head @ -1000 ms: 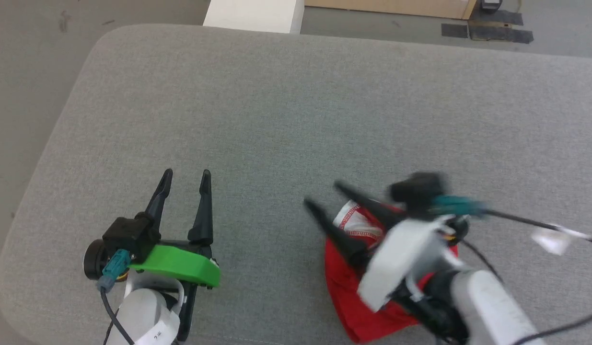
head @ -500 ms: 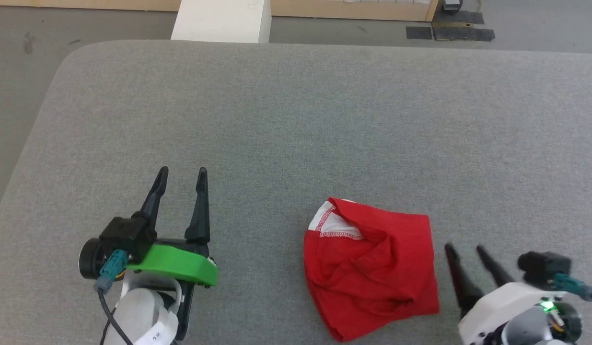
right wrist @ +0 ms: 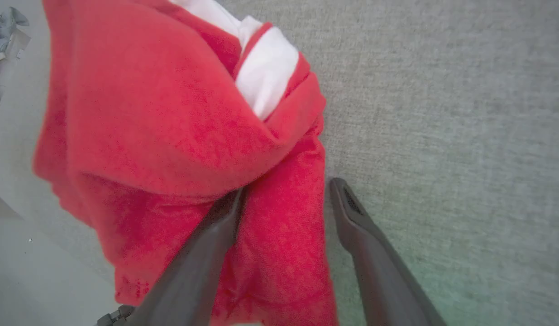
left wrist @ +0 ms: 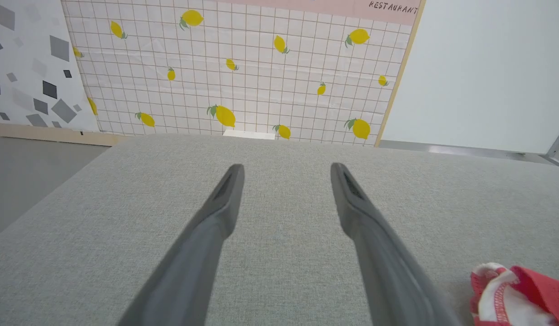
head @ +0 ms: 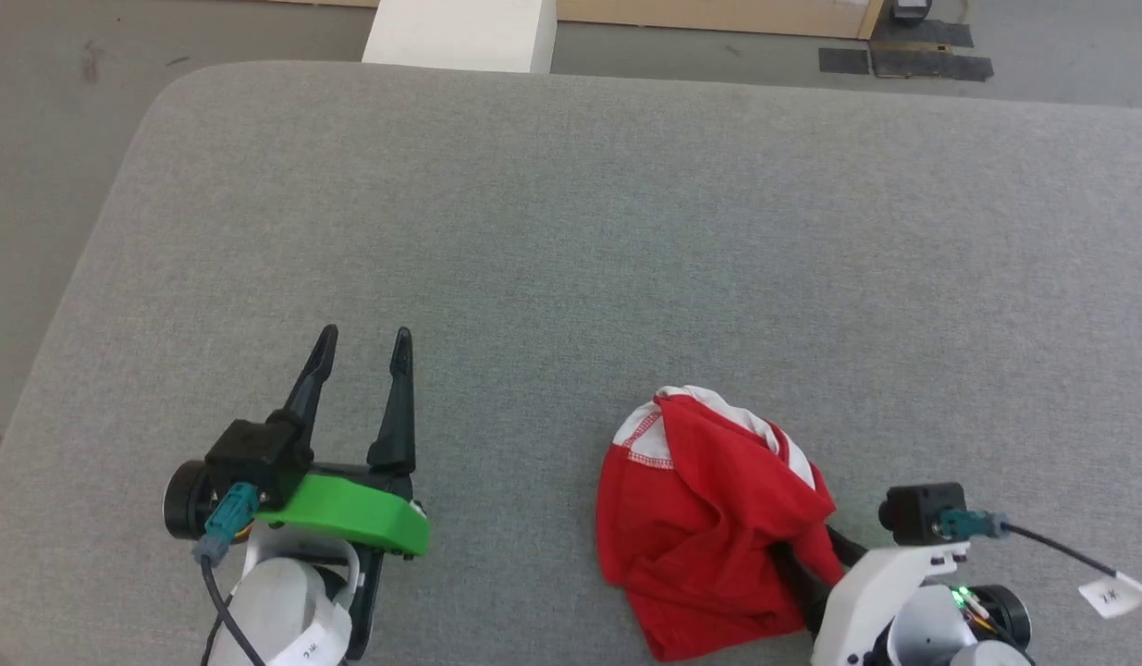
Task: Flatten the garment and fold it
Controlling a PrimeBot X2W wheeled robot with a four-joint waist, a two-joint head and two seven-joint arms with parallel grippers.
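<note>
- Dark fingers of your right gripper [right wrist: 286, 190] stand apart, not clamped, one tip tucked under a red fold, at the table's [head: 571, 231] near edge, right of middle.
- Half a second back it sat clear of the cloth. Now it has nosed in, and the garment [head: 700, 527] has bunched higher, white stripe on top.
- Garment lies crumpled on the table's near-right part. Flattening looks barely begun; expect a pinch next.
- Your left gripper [head: 364, 333], fingers apart and empty, hovers over the table's near-left part.
</note>
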